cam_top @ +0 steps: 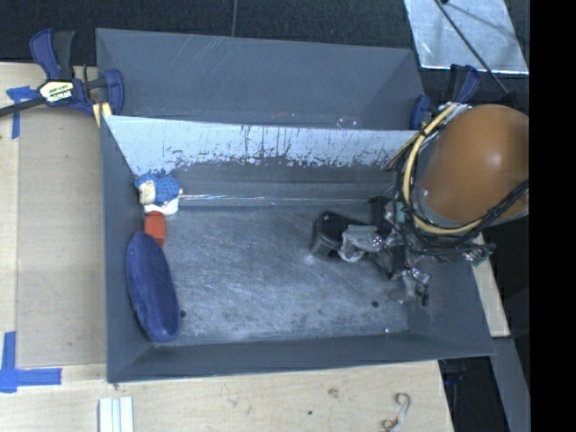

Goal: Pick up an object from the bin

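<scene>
The two-finger gripper, its opening impossible to tell, hangs at the right of the grey metal bin, well apart from the dark-blue oval cushion-like thing along the left wall, probably soft, light and best pinched across its narrow middle.

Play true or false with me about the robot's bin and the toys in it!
1. A long blue thing lies along the bin's left wall. True.
2. The gripper is right above the long blue thing. False: it is at the bin's right side, far from it.
3. A small blue, white and orange toy lies near the far left corner. True.
4. The small toy sits on top of the long blue thing. False: it lies on the bin floor, at that thing's far end.
</scene>
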{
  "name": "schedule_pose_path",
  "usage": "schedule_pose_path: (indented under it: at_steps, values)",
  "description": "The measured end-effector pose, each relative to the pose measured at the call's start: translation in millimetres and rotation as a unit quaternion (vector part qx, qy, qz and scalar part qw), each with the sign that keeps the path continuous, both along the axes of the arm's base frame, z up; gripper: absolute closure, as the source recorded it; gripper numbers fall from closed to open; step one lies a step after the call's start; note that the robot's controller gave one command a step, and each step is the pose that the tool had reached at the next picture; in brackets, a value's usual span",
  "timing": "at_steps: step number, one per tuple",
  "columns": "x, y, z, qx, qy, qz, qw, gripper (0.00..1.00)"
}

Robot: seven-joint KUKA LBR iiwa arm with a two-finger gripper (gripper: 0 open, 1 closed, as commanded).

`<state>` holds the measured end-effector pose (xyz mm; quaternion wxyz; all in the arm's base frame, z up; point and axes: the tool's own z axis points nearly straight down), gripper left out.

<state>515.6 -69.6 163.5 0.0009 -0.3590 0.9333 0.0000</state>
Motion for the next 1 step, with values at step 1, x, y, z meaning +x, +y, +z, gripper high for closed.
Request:
schedule_pose_path:
  at_steps: [1]
  values:
    - [65.1, 10.7, -26.3, 0.001, -0.0022, -0.030, 0.9995, 0.00]
